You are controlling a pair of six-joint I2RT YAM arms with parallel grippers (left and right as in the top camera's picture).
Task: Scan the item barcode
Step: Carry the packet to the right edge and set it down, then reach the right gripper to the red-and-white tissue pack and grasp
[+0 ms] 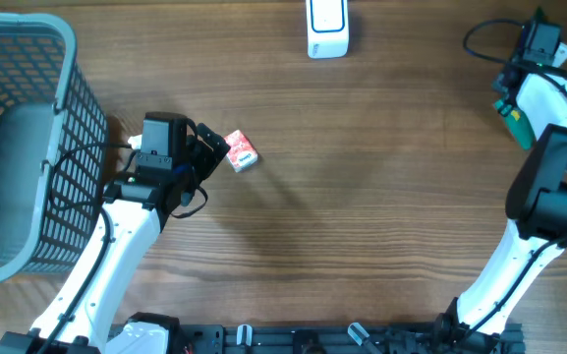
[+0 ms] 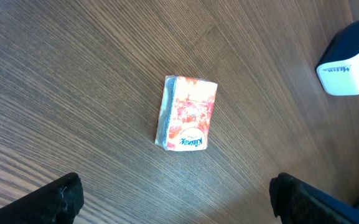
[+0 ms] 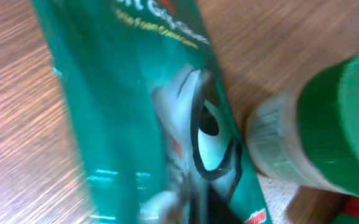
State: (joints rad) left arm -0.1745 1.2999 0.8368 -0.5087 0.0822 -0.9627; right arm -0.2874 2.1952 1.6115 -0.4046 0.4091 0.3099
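A small red and white tissue packet lies flat on the wooden table, label up. My left gripper hovers just to its left, open wide with nothing between its fingers. The white and blue barcode scanner stands at the table's far edge. My right gripper is at the far right, over a green packet. That packet fills the blurred right wrist view and hides the jaws.
A grey mesh basket stands at the left, close to my left arm. A green-capped bottle sits right beside the green packet. Bare wood stretches between the red packet and the scanner.
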